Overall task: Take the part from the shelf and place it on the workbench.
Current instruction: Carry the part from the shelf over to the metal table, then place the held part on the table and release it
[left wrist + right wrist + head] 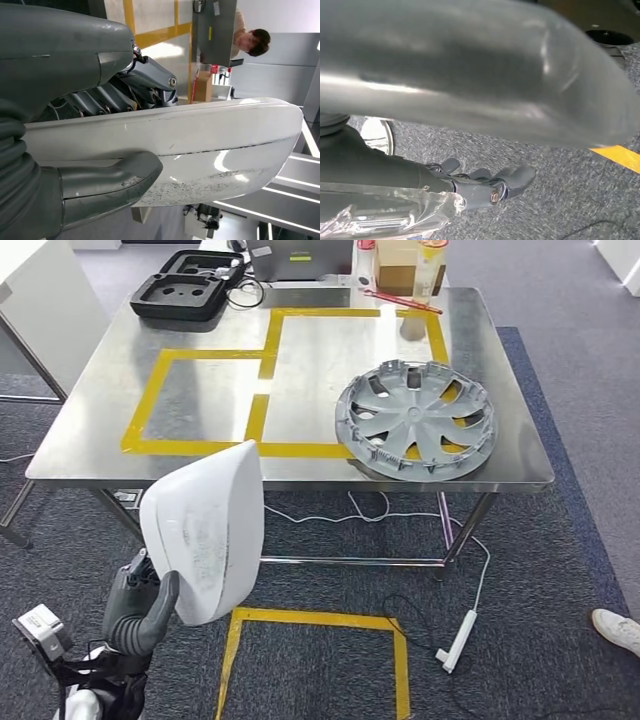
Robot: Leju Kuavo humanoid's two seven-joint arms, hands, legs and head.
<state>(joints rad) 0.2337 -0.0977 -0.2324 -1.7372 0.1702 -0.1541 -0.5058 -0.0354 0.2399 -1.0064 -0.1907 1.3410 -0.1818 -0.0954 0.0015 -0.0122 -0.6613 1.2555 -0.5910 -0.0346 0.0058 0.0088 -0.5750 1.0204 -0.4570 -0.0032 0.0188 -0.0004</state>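
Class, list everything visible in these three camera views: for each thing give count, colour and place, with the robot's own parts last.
White shell part: one, white, scuffed, held before the workbench's near edge.
Workbench: one, steel, yellow tape rectangles.
Hubcap: one, grey, workbench's right near side.
Foam tray: one, black, far left corner.
Cardboard box: one, brown, far edge.
Power strip: one, white, on carpet.
Shoe: one, white, a person's, right edge.
Left hand: grey, grips the part.
Right hand: grey, above carpet, holds nothing.
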